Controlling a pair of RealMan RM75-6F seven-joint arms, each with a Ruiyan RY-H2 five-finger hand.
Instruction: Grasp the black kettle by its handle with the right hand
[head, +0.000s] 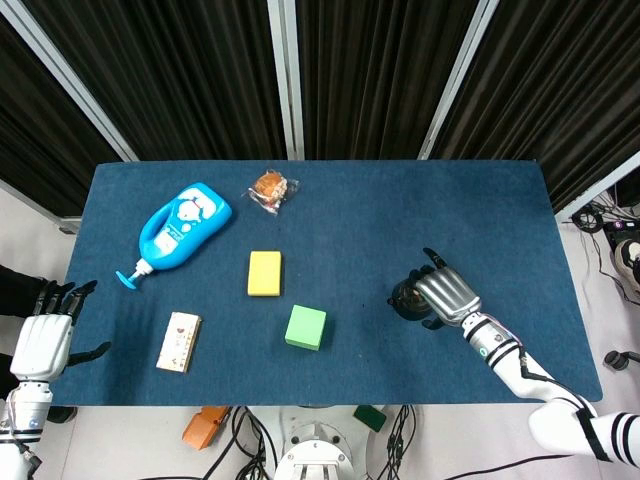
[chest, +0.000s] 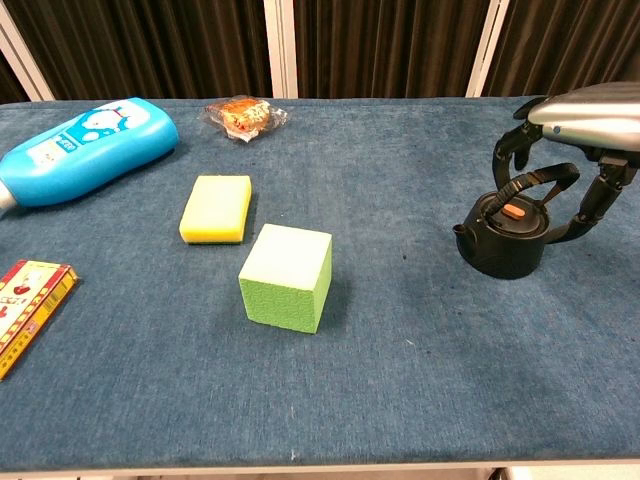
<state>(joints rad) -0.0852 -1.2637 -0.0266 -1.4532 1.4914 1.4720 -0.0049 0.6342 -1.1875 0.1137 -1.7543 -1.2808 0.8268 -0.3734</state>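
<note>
Kettle (chest: 505, 240) upright on counter (chest: 400, 380), right side, handle (chest: 540, 180) arched up. Right robot hand (chest: 580, 130) poised above handle, fingers curled down either side, not yet closed, holding nothing. Placement suits wrapping handle. Left robot hand (head: 42, 345) open, idle at counter's edge.

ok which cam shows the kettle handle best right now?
Chest view. The kettle handle arcs side-on above the black kettle, with the right hand over it, fingers curling down on both sides. In the head view the right hand covers the handle; only part of the kettle shows.
</note>
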